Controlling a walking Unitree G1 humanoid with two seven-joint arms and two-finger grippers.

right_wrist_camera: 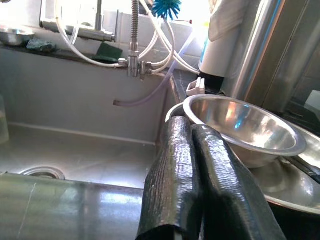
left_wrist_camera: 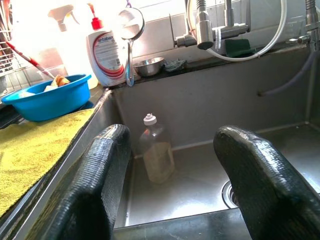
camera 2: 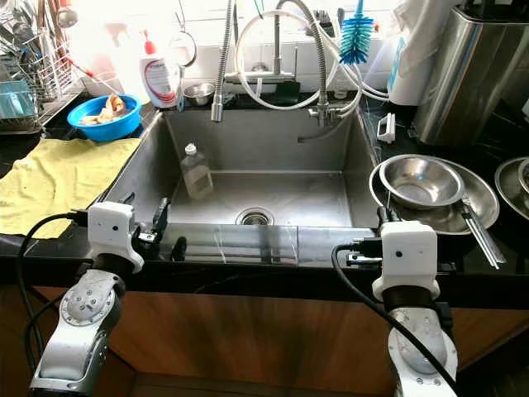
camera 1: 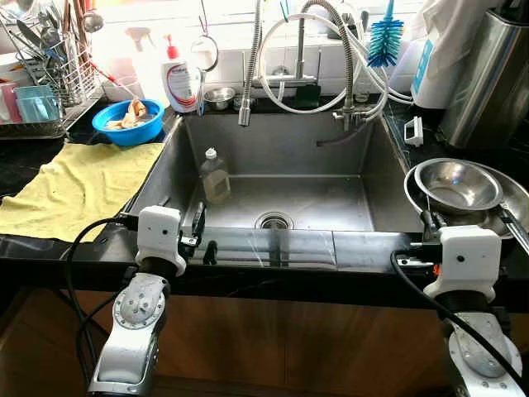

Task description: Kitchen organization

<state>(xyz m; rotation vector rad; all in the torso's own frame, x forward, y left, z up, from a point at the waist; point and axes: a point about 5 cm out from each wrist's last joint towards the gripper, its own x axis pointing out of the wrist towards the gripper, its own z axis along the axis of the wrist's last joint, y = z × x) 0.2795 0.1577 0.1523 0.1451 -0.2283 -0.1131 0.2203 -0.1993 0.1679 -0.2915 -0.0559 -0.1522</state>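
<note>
Bottle (camera 1: pixel 215 175) in sink, beyond left hand (camera 1: pixel 203 237) (spread).

Both silver arms are reaching forward at about the same height. The left gripper (left_wrist_camera: pixel 170 180) is holding its two black fingers (left_wrist_camera: pixel 95 185) spread wide apart, while the right gripper (right_wrist_camera: pixel 192 175) is keeping its fingers (right_wrist_camera: pixel 172 180) pressed together, gripping nothing.

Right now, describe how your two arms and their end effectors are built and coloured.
Both arms are silver metal with round perforated joint discs, white boxy wrist housings and black cables looping alongside. The left end effector has two long black textured fingers; the right end effector has the same black textured pair.
</note>
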